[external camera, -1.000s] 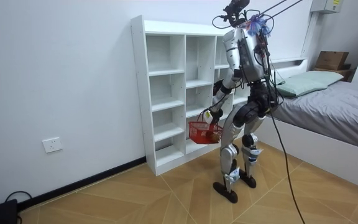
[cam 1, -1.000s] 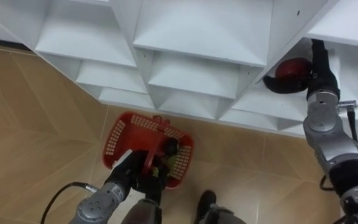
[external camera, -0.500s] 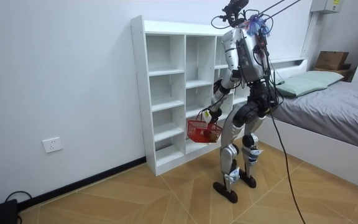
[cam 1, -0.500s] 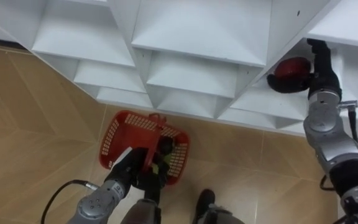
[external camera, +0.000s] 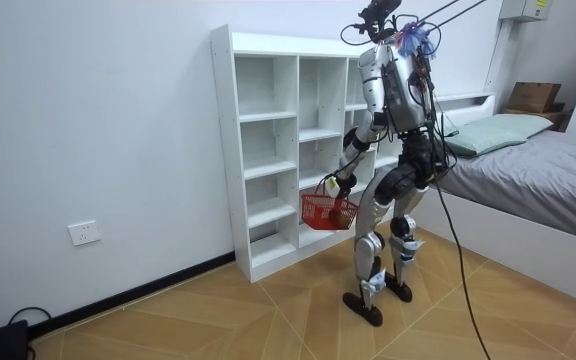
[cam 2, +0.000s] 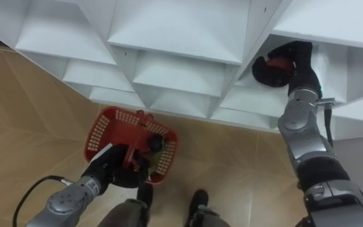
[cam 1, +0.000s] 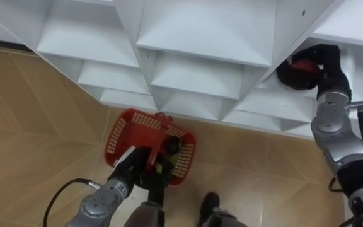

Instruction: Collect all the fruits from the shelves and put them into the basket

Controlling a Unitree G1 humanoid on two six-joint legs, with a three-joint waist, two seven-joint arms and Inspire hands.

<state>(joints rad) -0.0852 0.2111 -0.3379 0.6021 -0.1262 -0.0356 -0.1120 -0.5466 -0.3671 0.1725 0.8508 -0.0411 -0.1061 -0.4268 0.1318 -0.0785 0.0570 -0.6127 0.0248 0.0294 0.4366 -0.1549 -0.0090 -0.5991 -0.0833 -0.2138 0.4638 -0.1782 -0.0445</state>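
Right hand (cam 1: 319, 62) is reached into an open compartment on the right side of the white closet (cam 1: 200, 38), its dark fingers curled round a red fruit (cam 1: 302, 64) so that only a patch of red shows between them. The fruit sits low in that compartment, close to the shelf board, though it is hard to tell whether it touches the board. Left hand (cam 1: 133, 169) hangs low on the robot's left, its fingers closed round the handle (cam 1: 152, 157) of a red basket (cam 1: 120, 131), which hangs above the wooden floor (cam 1: 30, 126) just in front of the closet's bottom row. Inside the basket, toward the side nearest the robot, lies a dark round thing (cam 1: 171, 146) with something yellowish-green beside it; what these are cannot be made out. In the room view the robot stands upright on both feet, close up to the closet and facing it, with the basket (external camera: 330, 212) at about knee height on the side toward the room view's left, and a bed (external camera: 538, 165) stands behind it at the room view's right.
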